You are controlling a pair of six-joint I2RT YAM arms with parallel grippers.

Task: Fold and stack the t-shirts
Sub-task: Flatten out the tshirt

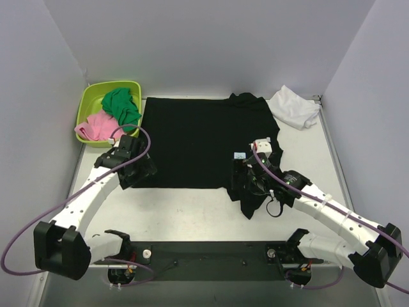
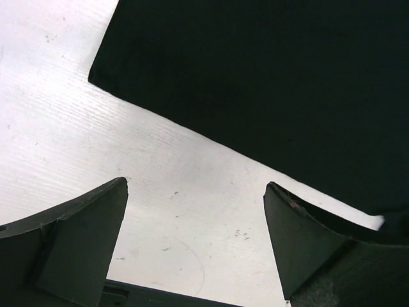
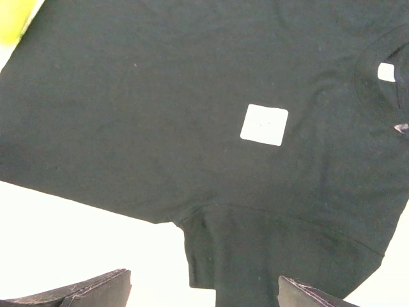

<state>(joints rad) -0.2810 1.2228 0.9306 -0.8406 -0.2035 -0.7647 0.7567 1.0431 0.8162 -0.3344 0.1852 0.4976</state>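
Observation:
The large black t-shirt [image 1: 198, 141] lies spread flat on the table, its neck to the right. A small white label [image 1: 240, 155] sits on it, also seen in the right wrist view [image 3: 264, 125]. The white t-shirt [image 1: 294, 107] lies crumpled at the back right. My left gripper [image 1: 142, 171] is open and empty well above the bare table at the black shirt's near left corner [image 2: 102, 70]. My right gripper [image 1: 246, 182] is open and empty above the shirt's near sleeve [image 3: 268, 256].
A lime-green tub [image 1: 89, 109] at the back left holds a green cloth [image 1: 121, 105] and a pink cloth [image 1: 96, 126]. Grey walls close in the table on the left, back and right. A black rail [image 1: 204, 252] runs along the near edge between the arm bases.

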